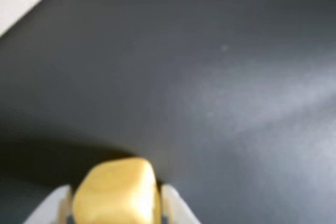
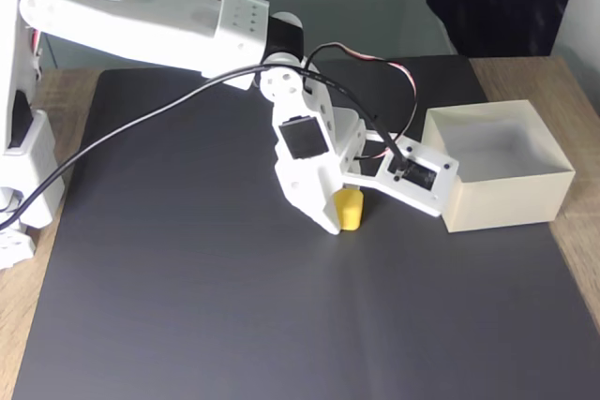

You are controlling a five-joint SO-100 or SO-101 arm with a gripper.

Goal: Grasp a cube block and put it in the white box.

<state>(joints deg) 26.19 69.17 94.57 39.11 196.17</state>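
One yellow rounded cube block, between closing white fingers, blurred close-up

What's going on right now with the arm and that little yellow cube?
Gripper closing on yellow cube, near the dark mat. White box to the right in the fixed view, open. Nothing between them.

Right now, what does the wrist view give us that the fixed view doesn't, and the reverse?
Wrist view alone: a close look at the cube block seated between the two white fingers, with the mat's fine texture ahead of it.

Fixed view alone: the whole arm, its black cable, the wooden table around the mat, and the interior of the white box, which looks empty, to the right of the gripper.

Both: the yellow cube block, the gripper closing on it, and the dark mat.
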